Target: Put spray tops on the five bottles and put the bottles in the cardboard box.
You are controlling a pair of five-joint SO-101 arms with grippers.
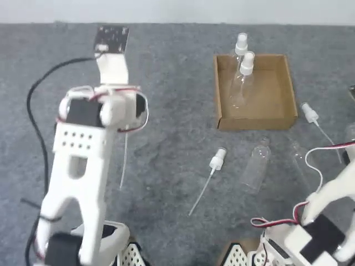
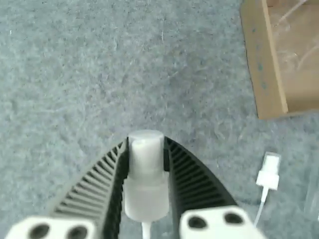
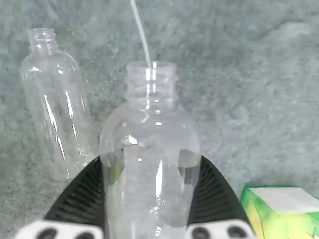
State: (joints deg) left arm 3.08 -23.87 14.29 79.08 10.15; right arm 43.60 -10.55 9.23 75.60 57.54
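Note:
My left gripper (image 2: 145, 145) is shut on a white spray top (image 2: 145, 184), held above the grey carpet. In the high view its thin tube (image 1: 124, 160) hangs below the left arm (image 1: 100, 113). My right gripper (image 3: 149, 167) is shut on a clear open bottle (image 3: 149, 124), low at the right side. Beside it lies another open bottle (image 3: 57, 109), also seen on the carpet (image 1: 256, 165). The cardboard box (image 1: 282, 94) holds two bottles with spray tops (image 1: 242, 75). A loose spray top (image 1: 217, 160) lies left of the lying bottle, and another (image 1: 309, 113) right of the box.
A green and white carton (image 3: 281, 211) sits close to the right gripper. A black cable (image 1: 36, 116) runs along the left side. The box's wall (image 2: 261, 64) stands off to one side of the left gripper, with a loose spray top (image 2: 269, 173) nearer.

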